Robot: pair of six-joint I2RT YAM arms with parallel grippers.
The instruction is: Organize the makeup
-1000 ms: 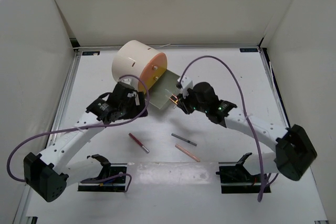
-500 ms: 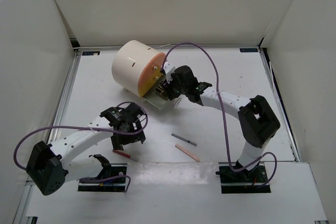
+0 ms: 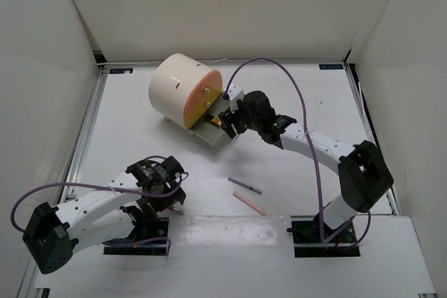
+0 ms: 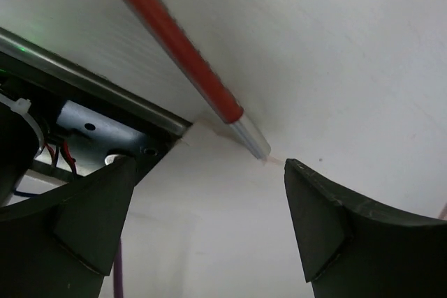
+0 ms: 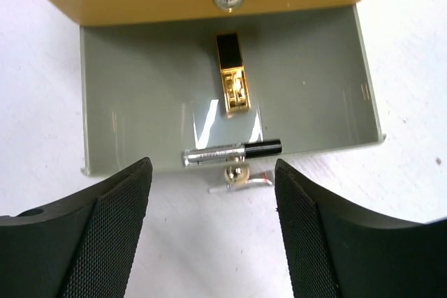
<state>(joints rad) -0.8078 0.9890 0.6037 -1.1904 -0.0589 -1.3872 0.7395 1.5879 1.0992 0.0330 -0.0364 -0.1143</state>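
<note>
Left gripper [image 4: 208,172]: jaws wide apart, nothing between them, low over the table at the near left, close to the arm's own base. The red pencil [image 4: 174,50] lies flat on the table just ahead of the fingertips. It runs obliquely, with its silver tip toward the gap. A metal rail [image 4: 98,95] sits just beside it.

Right gripper [image 5: 211,165]: jaws apart and empty, over the near lip of the grey-green drawer [image 5: 126,88], which is pulled out of the cream cylinder [image 3: 178,88]. In the drawer, a gold-and-black case [image 5: 232,75] and a silver-and-black tube [image 5: 230,151] lie flat, apart from each other. The grey pencil [image 3: 244,185] and pink pencil [image 3: 249,204] lie on the open table, in the middle toward the near edge, not yet put away.

Judgement: the step in hand is the left arm's pick of the red pencil.
- Advance along the shaft so the fingers straddle the red body, not the narrow tip.
- Turn the wrist until the jaws close square across the shaft.
- Descend until the pads nearly touch the table; the pencil is thin and round and may roll out of a high grip.
- Keep the rail-side finger off the rail.

The right arm is well apart, so no conflict is expected.
</note>
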